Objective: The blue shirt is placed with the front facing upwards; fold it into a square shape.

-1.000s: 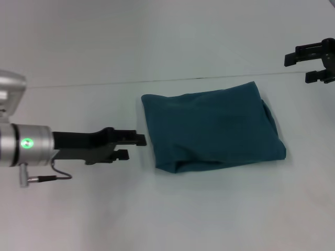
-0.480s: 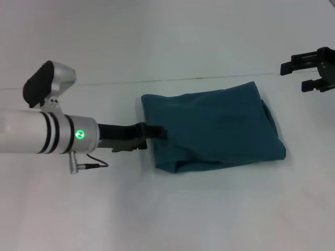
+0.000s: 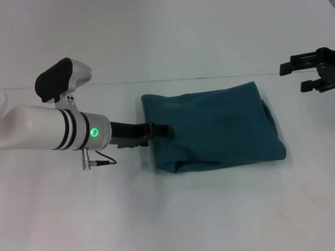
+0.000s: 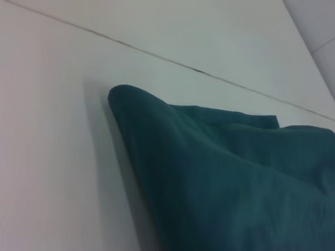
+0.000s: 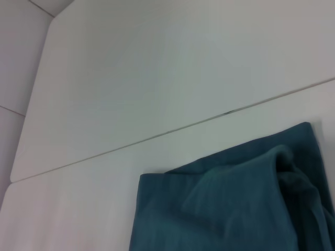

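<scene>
The big white surface (image 3: 167, 219) fills all three views. A thin dark seam runs across it just behind the shirt.

The blue shirt (image 3: 214, 130) lies in the middle of the surface, a bit toward the robot's right. It is folded into a thick, oblong bundle with plain blue cloth on top. The head view shows the whole bundle from above: the far edge is fairly straight, the right side bulges, and a rolled fold runs along the near edge. The left wrist view shows the shirt (image 4: 225, 178) from low and close, so you can see how the cloth rises in a hump, with one rounded corner pointing at the seam. The right wrist view shows the far side of the shirt (image 5: 230, 204) with soft folds piled near one corner.

The left arm reaches in from the robot's left, low over the surface. A green light glows on its wrist. The left pincer (image 3: 162, 130) sits right at the left edge of the shirt, with its tip over the cloth. It is released.

The right pincer (image 3: 309, 70) hangs at the far right, well apart from the shirt. Its fingers are spread wide with nothing between them. Only the head view shows the two pincers.
</scene>
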Tool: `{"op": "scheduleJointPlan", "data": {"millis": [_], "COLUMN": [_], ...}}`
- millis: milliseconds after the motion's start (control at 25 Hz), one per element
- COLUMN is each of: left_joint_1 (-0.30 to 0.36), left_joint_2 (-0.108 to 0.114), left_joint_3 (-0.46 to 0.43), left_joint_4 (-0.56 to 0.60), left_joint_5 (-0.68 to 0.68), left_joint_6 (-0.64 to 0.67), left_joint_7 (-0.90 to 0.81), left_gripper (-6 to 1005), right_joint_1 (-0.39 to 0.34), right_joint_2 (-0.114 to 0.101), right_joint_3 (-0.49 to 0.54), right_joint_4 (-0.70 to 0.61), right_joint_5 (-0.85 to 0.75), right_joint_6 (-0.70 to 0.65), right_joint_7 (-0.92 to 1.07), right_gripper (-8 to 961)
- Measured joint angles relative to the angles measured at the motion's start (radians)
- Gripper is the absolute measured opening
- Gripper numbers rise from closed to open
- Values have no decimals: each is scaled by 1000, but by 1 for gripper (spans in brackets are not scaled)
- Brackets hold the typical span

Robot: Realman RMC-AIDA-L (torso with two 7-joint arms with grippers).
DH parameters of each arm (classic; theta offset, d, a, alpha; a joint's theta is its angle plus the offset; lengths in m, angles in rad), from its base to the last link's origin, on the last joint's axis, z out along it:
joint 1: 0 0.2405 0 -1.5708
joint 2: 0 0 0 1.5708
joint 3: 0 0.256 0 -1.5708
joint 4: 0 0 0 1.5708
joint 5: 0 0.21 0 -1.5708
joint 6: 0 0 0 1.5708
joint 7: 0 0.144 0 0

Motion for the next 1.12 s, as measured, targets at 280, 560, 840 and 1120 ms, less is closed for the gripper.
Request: {"op": "scheduleJointPlan", "data": {"millis": [280, 560, 840, 1120], "left_joint_1": [-8, -55, -44, -34], "left_joint_2": [-2, -17, -8, -6], "left_joint_3": [16, 71, 66, 65], "left_joint_4": [-12, -59, -46, -35], "left_joint_5": [0, -1, -1, -4], "left_joint_6": [-26, -85, -56, -45], "left_joint_7": [-1, -1, -44, -50], "left_gripper": [864, 864, 820, 657], "right_joint_1": [5, 9, 2, 5], "right_joint_2": [0, 4, 4, 4], "right_joint_3": [1, 5, 12, 20], "right_joint_4": [0, -1, -1, -1], "right_joint_5": [5, 5, 6, 6], "right_joint_6": [0, 0, 1, 1], "right_joint_7": [0, -2, -4, -6], "right_gripper": [923, 922, 923, 924]}}
